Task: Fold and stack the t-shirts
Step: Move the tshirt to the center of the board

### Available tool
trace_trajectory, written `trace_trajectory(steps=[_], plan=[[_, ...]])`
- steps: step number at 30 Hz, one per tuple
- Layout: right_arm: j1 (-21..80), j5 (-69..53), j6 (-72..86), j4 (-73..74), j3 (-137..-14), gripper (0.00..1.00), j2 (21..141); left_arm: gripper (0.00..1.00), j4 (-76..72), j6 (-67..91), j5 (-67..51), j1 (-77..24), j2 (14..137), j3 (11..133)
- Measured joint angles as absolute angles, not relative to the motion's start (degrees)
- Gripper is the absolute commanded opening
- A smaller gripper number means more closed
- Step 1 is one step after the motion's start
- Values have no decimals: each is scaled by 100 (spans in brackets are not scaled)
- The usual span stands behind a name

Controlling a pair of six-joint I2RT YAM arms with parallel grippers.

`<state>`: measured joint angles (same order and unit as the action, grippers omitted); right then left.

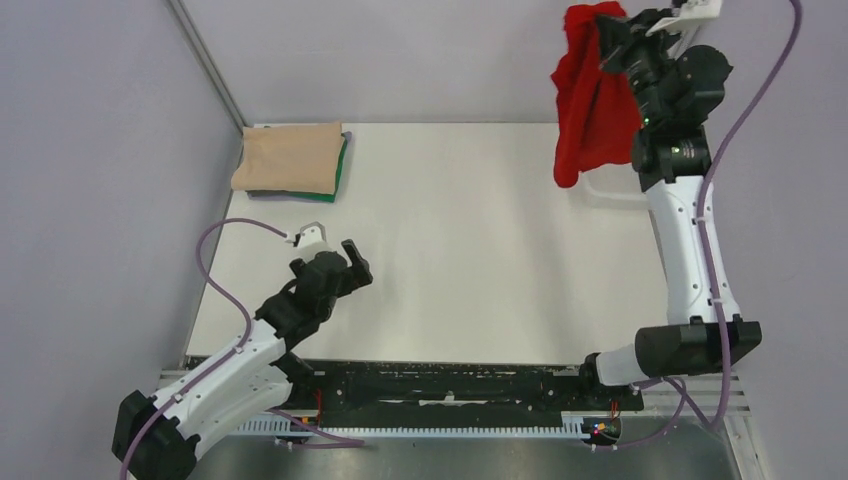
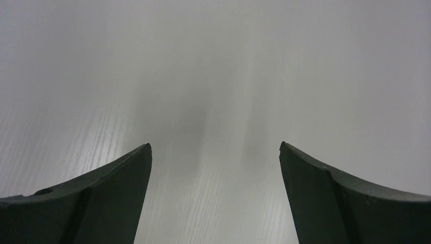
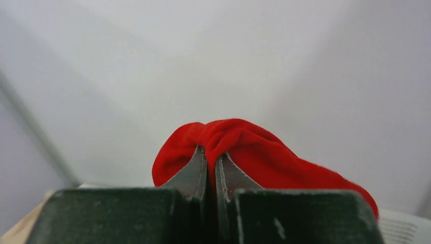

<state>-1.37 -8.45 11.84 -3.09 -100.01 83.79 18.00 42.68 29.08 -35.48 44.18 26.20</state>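
Note:
My right gripper (image 1: 606,40) is raised high at the back right and shut on the red t-shirt (image 1: 590,100), which hangs bunched below it, off the table. In the right wrist view the jaws pinch a fold of the red t-shirt (image 3: 244,145) at the gripper's tips (image 3: 211,152). The beige t-shirt (image 1: 288,157) lies folded on the folded dark green t-shirt (image 1: 342,165) at the table's back left corner. My left gripper (image 1: 357,262) is open and empty, low over the bare white table at the front left; it also shows in the left wrist view (image 2: 214,147).
The white table (image 1: 450,250) has grey walls at the left and back. A black rail (image 1: 450,385) runs along the near edge between the arm bases. Purple cables loop beside both arms.

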Motion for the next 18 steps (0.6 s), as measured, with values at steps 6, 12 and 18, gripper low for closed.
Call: trace_trajectory(steps=[6,12,18], plan=[[1046,-1712,1293,-429,-9625,0,7843,100,2679,4617,3127,-3548,4171,2733],[1852,-2471,1415,-460,-9070,0,7760,100,3588,4814,3332,-3548,3857,2987],[1992,-2394,1118,-598,-7181,13,7384,100,4038,5059,3417,-3548,3352,2987]])
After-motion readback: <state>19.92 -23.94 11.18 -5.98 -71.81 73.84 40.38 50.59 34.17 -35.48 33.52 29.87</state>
